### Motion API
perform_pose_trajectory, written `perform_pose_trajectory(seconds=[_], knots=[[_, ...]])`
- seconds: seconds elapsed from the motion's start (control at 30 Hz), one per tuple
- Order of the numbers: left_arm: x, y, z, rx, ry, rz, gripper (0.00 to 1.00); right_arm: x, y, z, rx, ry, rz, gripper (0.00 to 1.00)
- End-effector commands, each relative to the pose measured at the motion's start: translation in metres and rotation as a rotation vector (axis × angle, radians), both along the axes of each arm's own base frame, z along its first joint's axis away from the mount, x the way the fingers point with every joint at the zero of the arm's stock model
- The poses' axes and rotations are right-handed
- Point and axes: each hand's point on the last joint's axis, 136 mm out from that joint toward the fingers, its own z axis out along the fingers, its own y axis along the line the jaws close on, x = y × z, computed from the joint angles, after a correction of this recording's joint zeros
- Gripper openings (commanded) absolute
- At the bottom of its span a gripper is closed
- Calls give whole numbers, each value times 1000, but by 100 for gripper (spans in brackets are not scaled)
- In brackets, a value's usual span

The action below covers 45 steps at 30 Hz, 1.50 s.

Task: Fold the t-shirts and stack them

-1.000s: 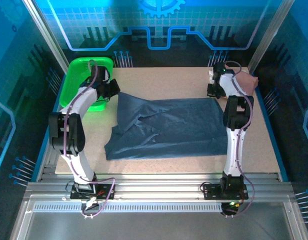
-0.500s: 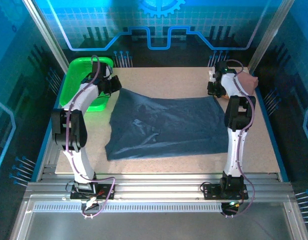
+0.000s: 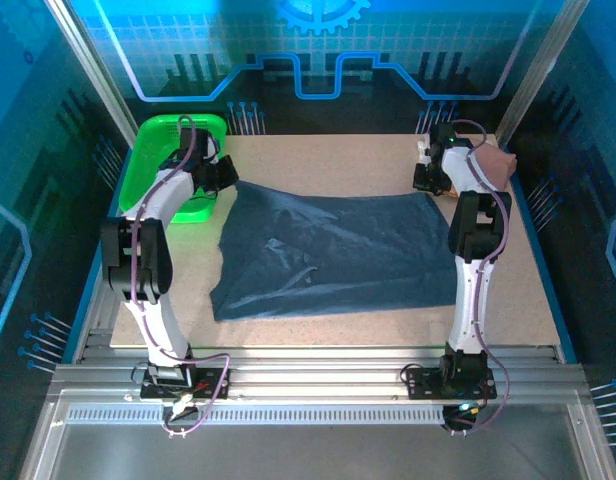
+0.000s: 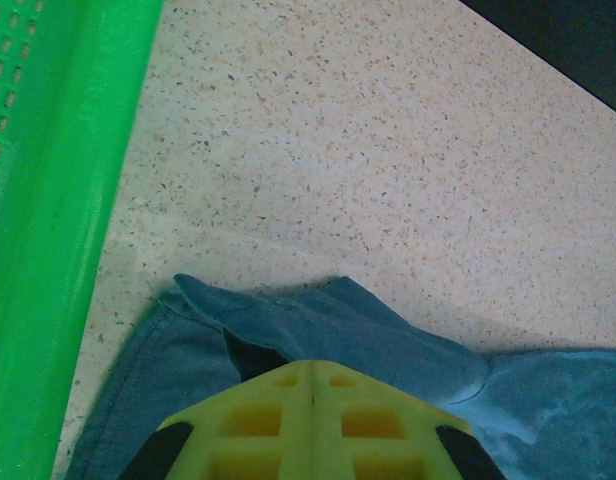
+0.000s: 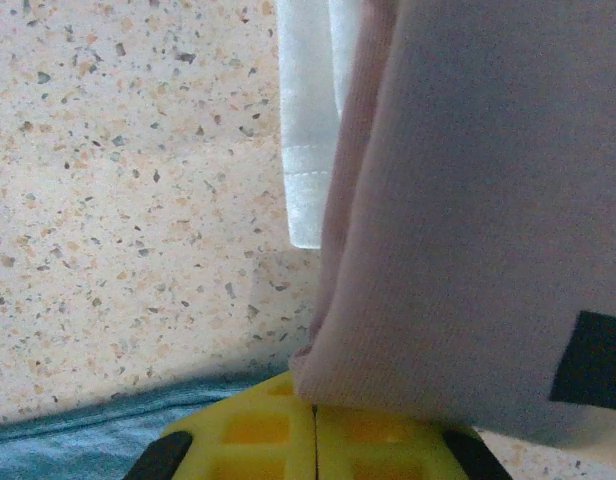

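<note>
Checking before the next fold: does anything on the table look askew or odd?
The slate-blue t-shirt lies crooked, its left half creased and rumpled rather than flat. The pink t-shirt sits folded at the far right edge of the table.

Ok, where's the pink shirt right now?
In the top view the pink t-shirt sits folded at the far right corner of the table, just right of the right tool, beyond the blue t-shirt.
</note>
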Motion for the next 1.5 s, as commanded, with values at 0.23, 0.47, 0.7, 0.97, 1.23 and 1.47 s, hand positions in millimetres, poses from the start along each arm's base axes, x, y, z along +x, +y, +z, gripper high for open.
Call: perform_pose_trajectory(seconds=[0.23,0.47,0.7,0.97,1.23,1.47], knots=[[8,-5,39,-35,-108,-32,0,5,-7,64,-36,-168,-32,3],[9,-8,44,-51,-129,-43,0,3,-5,63,-23,-170,-39,2],[10,-5,48,-27,-141,-50,0,2,-9,61,-39,-159,-36,1],[5,-11,52,-49,-146,-84,0,-5,-11,64,-50,-154,-26,1],[-43,-20,58,-98,-137,-82,0,-35,-11,74,-58,-151,-31,1],[-121,-21,29,-125,-59,-16,0,-86,-12,62,-48,-106,-66,1]])
